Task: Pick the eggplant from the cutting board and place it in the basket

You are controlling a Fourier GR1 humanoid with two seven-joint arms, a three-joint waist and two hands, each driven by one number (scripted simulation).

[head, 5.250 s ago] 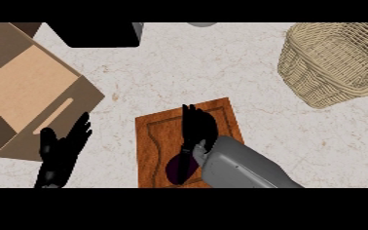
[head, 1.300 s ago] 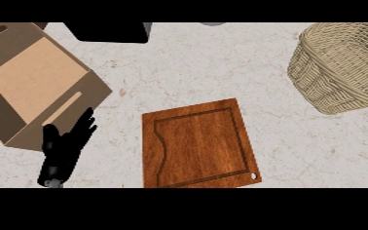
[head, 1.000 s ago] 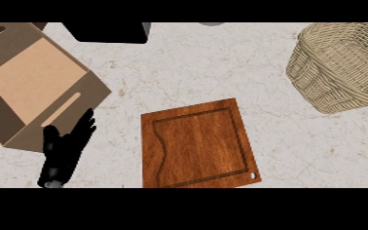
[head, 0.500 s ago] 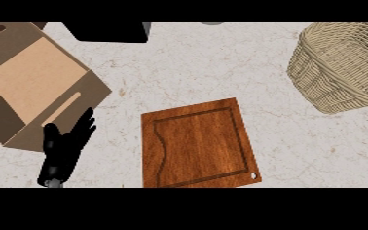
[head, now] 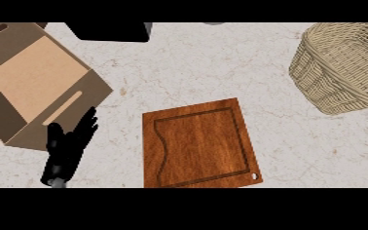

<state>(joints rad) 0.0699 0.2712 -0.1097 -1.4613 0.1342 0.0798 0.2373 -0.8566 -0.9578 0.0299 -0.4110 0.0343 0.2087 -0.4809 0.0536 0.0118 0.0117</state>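
Left of the cutting board (head: 200,147) I see my left hand (head: 68,146) resting open, holding nothing, beside a cardboard box (head: 43,83). The board is bare and I see no eggplant anywhere. Right of the board sits the basket (head: 336,68); my right hand is out of sight, so if it carries the eggplant I might miss the basket.

A kitchen is suggested by what is seen from above. A pale, marble-veined table (head: 201,63) fills the view, like a stone kitchen worktop. A wooden cutting board (head: 199,144) with a routed groove and a hanging hole is laid on it. A woven wicker basket (head: 334,68) is set at the right edge, and an open cardboard box (head: 43,85) at the left.
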